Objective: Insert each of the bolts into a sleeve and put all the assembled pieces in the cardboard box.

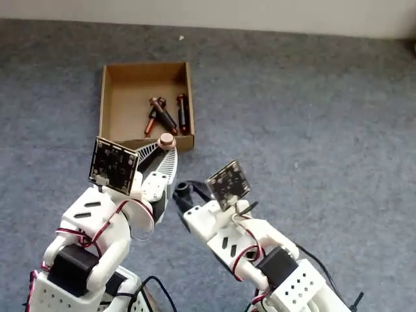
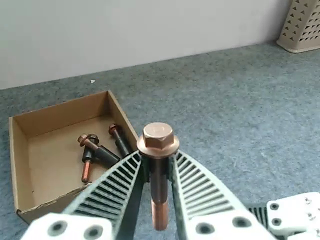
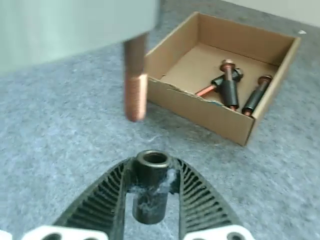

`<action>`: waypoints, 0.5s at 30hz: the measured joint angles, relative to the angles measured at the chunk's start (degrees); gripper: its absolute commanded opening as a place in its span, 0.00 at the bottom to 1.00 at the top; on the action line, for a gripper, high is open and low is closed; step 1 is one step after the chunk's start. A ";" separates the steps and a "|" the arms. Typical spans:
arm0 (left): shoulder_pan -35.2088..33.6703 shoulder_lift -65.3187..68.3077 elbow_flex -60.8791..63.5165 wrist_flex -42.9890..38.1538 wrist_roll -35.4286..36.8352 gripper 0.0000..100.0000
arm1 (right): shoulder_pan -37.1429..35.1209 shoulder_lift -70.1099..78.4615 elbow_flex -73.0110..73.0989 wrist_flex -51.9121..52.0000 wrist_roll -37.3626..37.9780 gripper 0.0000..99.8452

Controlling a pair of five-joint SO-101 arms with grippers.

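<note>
Left gripper (image 2: 157, 159) fingers clamped on copper bolt (image 2: 158, 142), upright, head up, near cardboard box (image 1: 106, 97) front wall. Right gripper (image 3: 151, 175) fingers clamped on black sleeve (image 3: 149, 200), bore up, just beside bolt tip. Three assembled pieces (image 1: 166, 117) lying inside box.

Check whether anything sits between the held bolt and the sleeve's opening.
Nothing visible does. The bolt, clamped in the left jaws, hangs tip-down, apart from the sleeve in the right jaws. The sleeve's bore faces up, unblocked; behind the gap between them is bare carpet.
</note>
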 measured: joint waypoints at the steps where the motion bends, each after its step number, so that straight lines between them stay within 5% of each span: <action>1: 0.53 0.00 0.00 0.00 0.18 0.01 | -0.70 0.00 0.00 -0.79 0.09 0.01; 15: 1.49 -0.79 -0.09 -0.35 7.74 0.01 | -0.88 0.09 0.35 -9.93 4.31 0.01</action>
